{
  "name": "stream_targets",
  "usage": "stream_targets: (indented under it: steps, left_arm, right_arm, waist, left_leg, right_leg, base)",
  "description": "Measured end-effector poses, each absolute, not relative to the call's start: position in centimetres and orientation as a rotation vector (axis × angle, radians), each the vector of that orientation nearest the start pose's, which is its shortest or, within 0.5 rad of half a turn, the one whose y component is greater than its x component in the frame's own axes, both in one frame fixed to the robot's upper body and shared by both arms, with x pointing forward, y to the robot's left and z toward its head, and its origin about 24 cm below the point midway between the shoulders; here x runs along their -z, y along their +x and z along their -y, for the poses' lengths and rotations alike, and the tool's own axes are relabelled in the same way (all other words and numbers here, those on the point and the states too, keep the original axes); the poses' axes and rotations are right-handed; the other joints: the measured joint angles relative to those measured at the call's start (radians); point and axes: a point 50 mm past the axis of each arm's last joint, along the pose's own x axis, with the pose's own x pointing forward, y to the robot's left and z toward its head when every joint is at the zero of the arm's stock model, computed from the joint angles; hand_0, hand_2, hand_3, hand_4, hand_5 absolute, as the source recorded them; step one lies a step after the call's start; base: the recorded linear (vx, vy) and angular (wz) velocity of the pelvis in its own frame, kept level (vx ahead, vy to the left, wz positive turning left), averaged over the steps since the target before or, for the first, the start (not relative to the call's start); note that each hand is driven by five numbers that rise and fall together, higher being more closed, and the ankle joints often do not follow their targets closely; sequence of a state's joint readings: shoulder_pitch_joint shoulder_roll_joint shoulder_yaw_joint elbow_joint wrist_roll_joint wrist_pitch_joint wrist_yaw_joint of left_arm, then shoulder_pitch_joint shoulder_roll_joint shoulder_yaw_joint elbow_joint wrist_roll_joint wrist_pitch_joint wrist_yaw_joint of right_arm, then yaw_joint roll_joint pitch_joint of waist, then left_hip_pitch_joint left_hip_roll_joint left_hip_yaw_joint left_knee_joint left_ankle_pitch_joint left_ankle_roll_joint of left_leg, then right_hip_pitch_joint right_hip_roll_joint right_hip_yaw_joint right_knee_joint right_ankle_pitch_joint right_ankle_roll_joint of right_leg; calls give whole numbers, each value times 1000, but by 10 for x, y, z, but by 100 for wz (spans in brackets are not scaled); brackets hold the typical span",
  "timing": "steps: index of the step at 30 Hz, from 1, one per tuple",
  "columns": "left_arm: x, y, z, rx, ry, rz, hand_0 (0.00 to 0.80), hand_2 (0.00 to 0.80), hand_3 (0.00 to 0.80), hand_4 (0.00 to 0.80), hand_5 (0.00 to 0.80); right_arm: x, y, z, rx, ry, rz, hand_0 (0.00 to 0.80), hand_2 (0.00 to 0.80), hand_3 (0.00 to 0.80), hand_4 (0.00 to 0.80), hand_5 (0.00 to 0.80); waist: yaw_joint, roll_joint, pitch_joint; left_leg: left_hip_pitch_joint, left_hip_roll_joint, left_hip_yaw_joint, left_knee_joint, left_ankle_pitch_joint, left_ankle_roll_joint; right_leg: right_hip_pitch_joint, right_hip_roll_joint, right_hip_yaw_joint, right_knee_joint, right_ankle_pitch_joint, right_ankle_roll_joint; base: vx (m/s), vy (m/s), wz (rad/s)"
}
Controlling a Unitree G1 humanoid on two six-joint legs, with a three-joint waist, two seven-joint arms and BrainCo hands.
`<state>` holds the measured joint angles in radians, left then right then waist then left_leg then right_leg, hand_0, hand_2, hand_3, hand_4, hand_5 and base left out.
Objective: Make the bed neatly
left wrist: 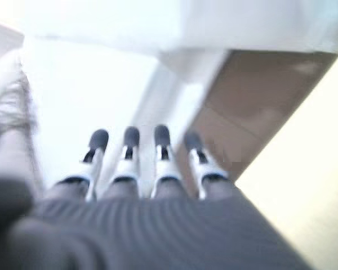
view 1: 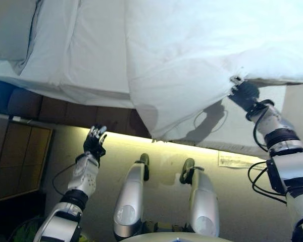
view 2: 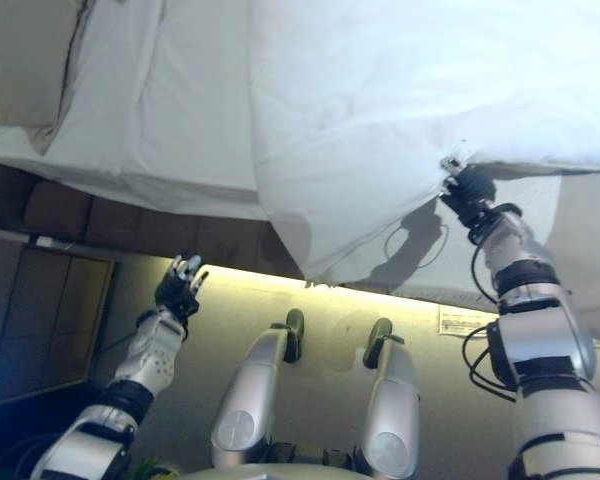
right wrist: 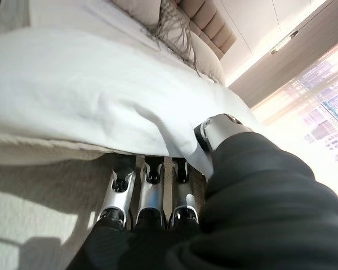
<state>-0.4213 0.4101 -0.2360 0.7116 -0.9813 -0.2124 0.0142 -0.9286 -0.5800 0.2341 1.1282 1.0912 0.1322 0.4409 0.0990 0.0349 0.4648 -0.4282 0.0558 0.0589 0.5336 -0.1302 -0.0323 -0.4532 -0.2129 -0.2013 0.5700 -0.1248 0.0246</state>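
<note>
A white duvet [view 1: 192, 65] lies over the right part of the bed, its corner hanging over the near edge. My right hand [view 1: 245, 95] is shut on the duvet's edge; in the right wrist view the fingers [right wrist: 149, 191] sit under the duvet [right wrist: 73, 95] and the thumb [right wrist: 214, 132] presses on top. The white sheet [view 1: 81, 55] is bare on the left part, with a pillow [view 1: 10, 35] at the far left. My left hand [view 1: 95, 141] is open and empty, below the bed's edge; its straight fingers [left wrist: 129, 157] show in the left wrist view.
The bed's brown base [view 1: 65, 108] runs below the mattress. A wooden cabinet [view 1: 17, 156] stands at the left. A paper label [view 1: 235, 160] lies on the pale floor. A fringed throw [right wrist: 174, 28] and padded headboard [right wrist: 211, 25] are at the bed's head.
</note>
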Motion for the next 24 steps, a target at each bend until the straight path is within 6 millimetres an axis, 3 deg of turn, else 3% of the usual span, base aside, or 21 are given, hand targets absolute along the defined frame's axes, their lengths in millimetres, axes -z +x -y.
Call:
stream_targets:
  steps: [4, 8, 18, 24]
  left_arm:
    - [-38, 339, -203, -68, -552, -162, 0, 0, 0, 0, 0]
    - [-31, 343, -172, -25, -699, -276, 0, 0, 0, 0, 0]
    - [13, 320, -104, 33, -1136, -684, 0, 0, 0, 0, 0]
    - [19, 310, -80, 78, -1349, -831, 0, 0, 0, 0, 0]
  right_arm:
    - [-117, 389, 230, -269, 503, -153, 800, 800, 800, 800, 800]
    - [-109, 390, 219, -274, 504, -192, 800, 800, 800, 800, 800]
    - [-104, 392, 179, -364, 482, -232, 800, 800, 800, 800, 800]
    - [-101, 391, 172, -376, 497, -247, 800, 800, 800, 800, 800]
  waist:
    - [-7, -28, -26]
    - [-14, -32, -30]
    - [-58, -67, -75]
    - [-59, -78, -79]
  left_leg:
    - [57, -1, 13, -58, 12, 0]
    - [128, 1, 21, -104, 14, 0]
    - [197, 17, 25, -173, 22, -11]
    - [202, 28, 29, -175, 23, -14]
  right_leg:
    - [53, 8, -1, -62, 14, 8]
    - [126, 19, -2, -123, 28, 16]
    - [206, 54, -3, -230, 61, 17]
    - [212, 69, 2, -247, 75, 10]
  base:
    - [39, -16, -6]
    - [101, -30, -7]
    - [51, -72, -6]
    - [33, -75, -5]
